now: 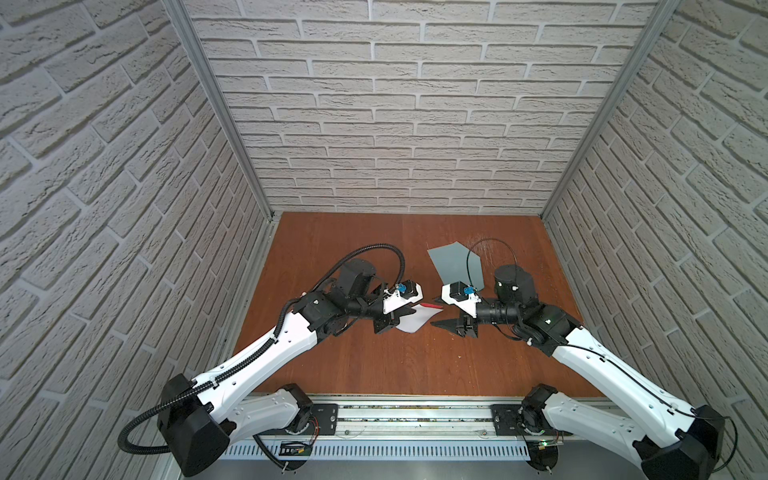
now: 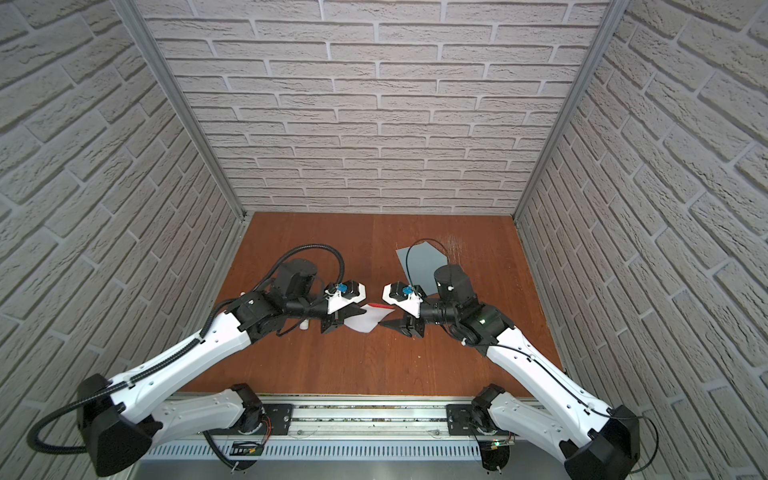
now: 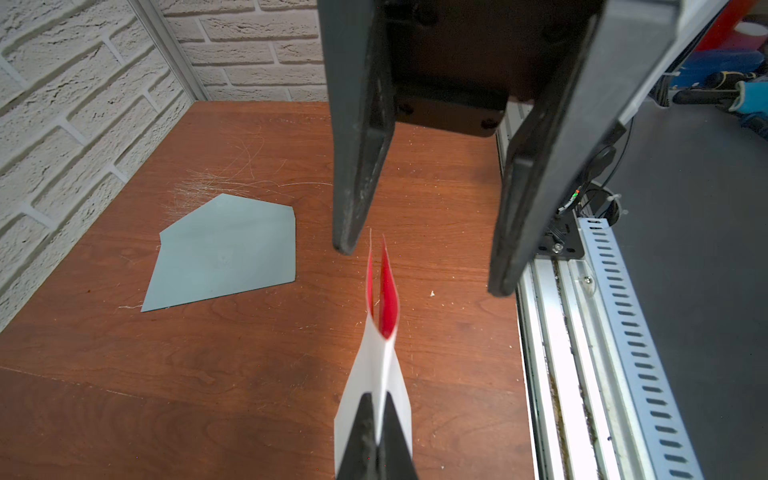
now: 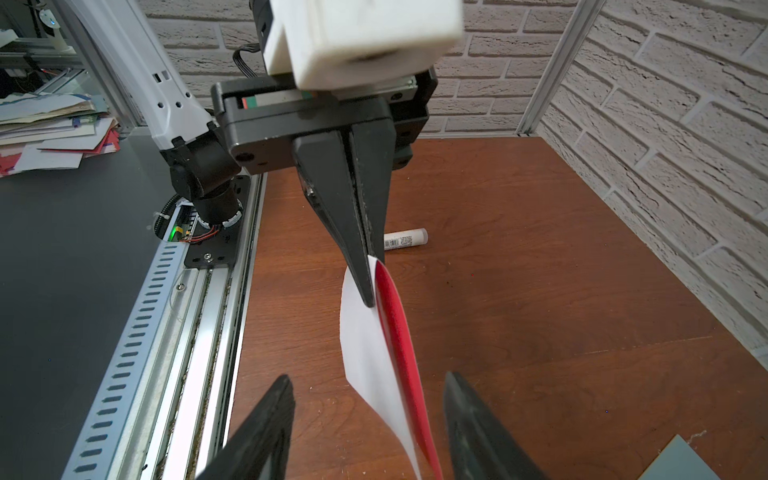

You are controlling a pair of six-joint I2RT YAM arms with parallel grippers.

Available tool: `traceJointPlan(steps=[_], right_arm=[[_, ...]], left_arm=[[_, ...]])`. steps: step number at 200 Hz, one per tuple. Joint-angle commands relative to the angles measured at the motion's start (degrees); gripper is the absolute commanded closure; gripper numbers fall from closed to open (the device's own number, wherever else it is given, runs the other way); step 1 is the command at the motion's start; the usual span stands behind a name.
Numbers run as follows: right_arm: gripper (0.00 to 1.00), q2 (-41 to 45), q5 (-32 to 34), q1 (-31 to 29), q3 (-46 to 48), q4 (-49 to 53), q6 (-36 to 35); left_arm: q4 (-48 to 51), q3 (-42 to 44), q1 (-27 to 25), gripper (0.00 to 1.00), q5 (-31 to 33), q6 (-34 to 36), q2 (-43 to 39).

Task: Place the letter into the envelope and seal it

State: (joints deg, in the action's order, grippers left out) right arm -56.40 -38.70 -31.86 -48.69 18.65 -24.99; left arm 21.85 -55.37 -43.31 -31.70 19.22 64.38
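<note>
Right wrist view: the letter (image 4: pixel 365 353), folded white outside and red inside, is gripped at one end by the closed left claw (image 4: pixel 371 286) and held off the surface (image 4: pixel 540 291), its long axis pointed at the right claw (image 4: pixel 368 376). Its free end is flanked, without visible contact, by the right claw's parted jaws. The envelope (image 3: pixel 226 257) is laid flat well apart from the letter, nearer the right claw.

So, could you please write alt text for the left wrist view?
The left gripper holds a folded white and red letter out toward the open right gripper. A blue-grey envelope lies flat on the wooden table.
</note>
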Motion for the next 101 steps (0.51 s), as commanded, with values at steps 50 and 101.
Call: traceJointPlan(steps=[50, 101], right_arm=[[0.48, -2.3, 0.8, -1.1, -1.9, -1.0, -1.9], [0.94, -2.4, 0.5, -1.3, -1.7, 0.5, -1.9]], left_arm=[[-2.0, 1.7, -0.7, 1.00, -3.8, 0.3, -1.4], [-2.8, 2.3, -0.6, 0.96, -4.3, -1.6, -1.9]])
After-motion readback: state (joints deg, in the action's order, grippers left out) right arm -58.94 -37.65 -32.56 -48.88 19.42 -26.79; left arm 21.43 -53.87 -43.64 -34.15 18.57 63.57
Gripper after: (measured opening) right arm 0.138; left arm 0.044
